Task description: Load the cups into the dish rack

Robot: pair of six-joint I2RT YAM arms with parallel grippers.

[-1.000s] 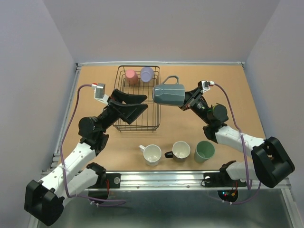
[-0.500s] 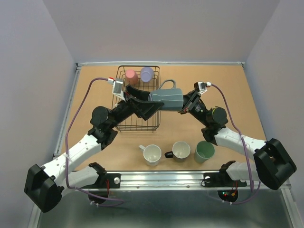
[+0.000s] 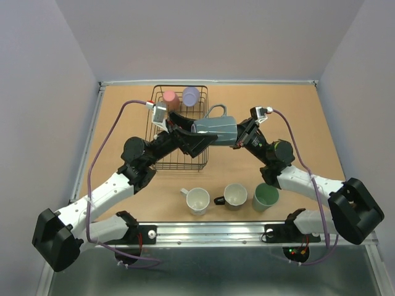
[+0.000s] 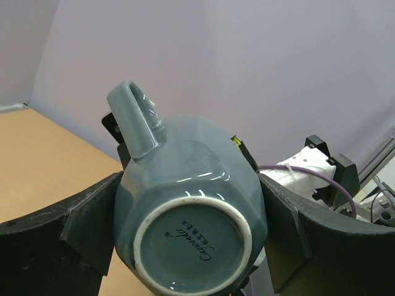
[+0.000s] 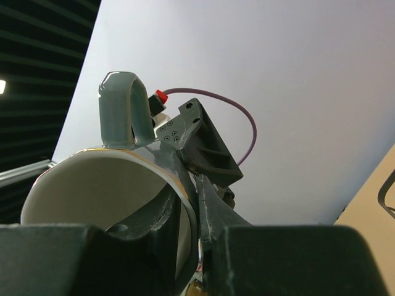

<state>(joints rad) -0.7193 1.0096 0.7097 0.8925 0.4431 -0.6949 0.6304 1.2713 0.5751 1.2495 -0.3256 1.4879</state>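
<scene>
A grey-teal cup [image 3: 216, 129] with a white inside hangs on its side in the air beside the right edge of the black wire dish rack [image 3: 157, 164]. My right gripper [image 3: 238, 136] is shut on its rim, one finger [image 5: 157, 222] inside the cup [image 5: 92, 191] and one outside. My left gripper [image 3: 202, 135] is closed on the cup, its fingers on either side of the cup's base [image 4: 191, 240], against its walls. A pink cup [image 3: 171, 98] and a lavender cup [image 3: 191, 95] stand upside down at the rack's far end.
Three cups stand in a row near the front edge: a white one [image 3: 197, 200], a cream one with a black handle [image 3: 235, 195] and a mint green one [image 3: 266, 196]. Walls close off the table on the left, back and right.
My left gripper has swung right from over the rack and now grips the base of the cup. My right gripper has brought the cup slightly left.
</scene>
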